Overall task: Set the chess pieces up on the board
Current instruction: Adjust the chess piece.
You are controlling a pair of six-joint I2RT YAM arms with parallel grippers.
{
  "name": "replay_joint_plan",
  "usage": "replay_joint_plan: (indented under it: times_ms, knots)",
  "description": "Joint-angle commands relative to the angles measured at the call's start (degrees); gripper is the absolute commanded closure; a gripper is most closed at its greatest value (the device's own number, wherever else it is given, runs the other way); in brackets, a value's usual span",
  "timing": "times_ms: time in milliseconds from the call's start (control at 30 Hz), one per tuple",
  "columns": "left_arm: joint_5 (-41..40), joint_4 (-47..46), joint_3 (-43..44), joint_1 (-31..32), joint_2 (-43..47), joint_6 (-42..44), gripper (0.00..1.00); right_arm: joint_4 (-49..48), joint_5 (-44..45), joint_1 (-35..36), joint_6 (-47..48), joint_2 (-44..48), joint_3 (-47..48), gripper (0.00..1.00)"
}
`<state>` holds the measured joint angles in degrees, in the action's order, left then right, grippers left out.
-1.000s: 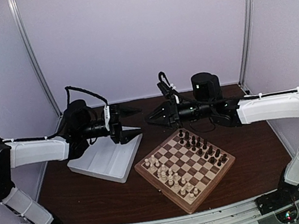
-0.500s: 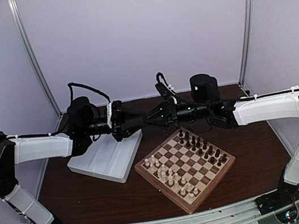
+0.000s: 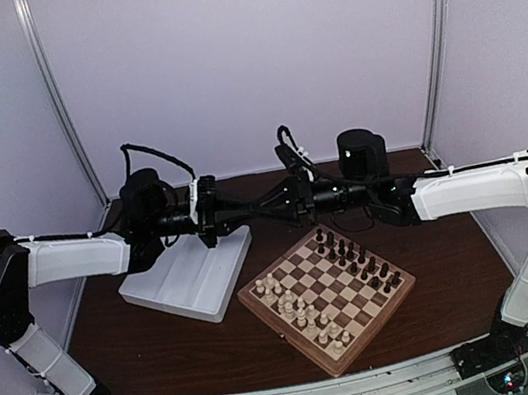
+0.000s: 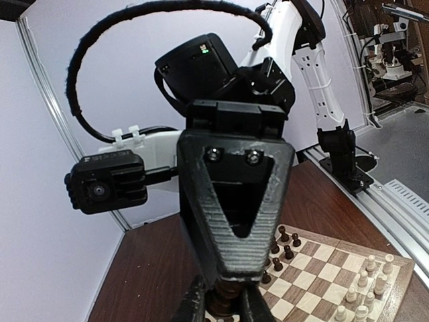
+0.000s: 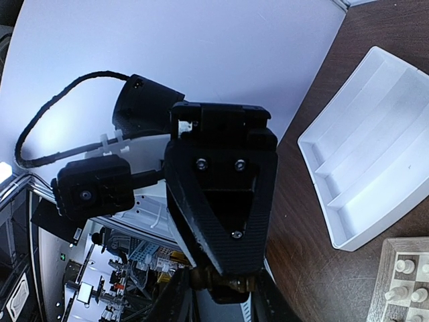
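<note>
Left gripper [image 3: 246, 209] and right gripper [image 3: 267, 201] both pinch one dark chess piece [image 5: 221, 282] in air. Piece looks tiny, light, hard, likely slippery; best pinch thin middle

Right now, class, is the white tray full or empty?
Empty where visible: tray compartments show only bare white; part lies out of frame.
</note>
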<state>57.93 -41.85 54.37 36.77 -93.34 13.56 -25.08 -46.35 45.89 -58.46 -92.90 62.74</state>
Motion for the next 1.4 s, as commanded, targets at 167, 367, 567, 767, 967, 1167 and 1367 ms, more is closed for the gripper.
replay_joint_plan:
  times_ms: [167, 367, 567, 767, 967, 1167, 1367]
  knots:
    - [0.1, 5.4, 1.1, 0.4, 0.8, 1.1, 1.0, 7.8, 4.1, -0.4, 8.2, 3.8, 1.4, 0.37]
    - [-5.8, 19.2, 1.1, 1.0, 3.5, 7.5, 1.0, 27.8, 10.8, 0.1, 19.4, 7.0, 5.9, 0.3]
    - [-17.5, 38.3, 5.8, 4.1, 3.4, 15.2, 1.0, 36.2, 13.6, 1.1, 23.1, 6.2, 7.7, 0.48]
    - [-21.0, 41.6, 7.9, 5.8, 2.4, 15.9, 1.0, 38.5, 15.3, 1.7, 24.3, 4.4, 8.8, 0.64]
    - [-21.4, 41.6, 8.9, 6.6, 1.3, 16.0, 1.0, 37.2, 14.3, 2.1, 23.5, 2.8, 8.8, 0.67]
    - [-21.4, 41.6, 9.7, 7.3, 0.3, 16.2, 1.0, 35.2, 14.0, 2.1, 22.4, 1.7, 8.3, 0.68]
    - [-21.5, 43.2, 10.8, 7.8, -0.8, 16.3, 1.0, 33.2, 13.3, 2.1, 21.1, 0.6, 8.2, 0.7]
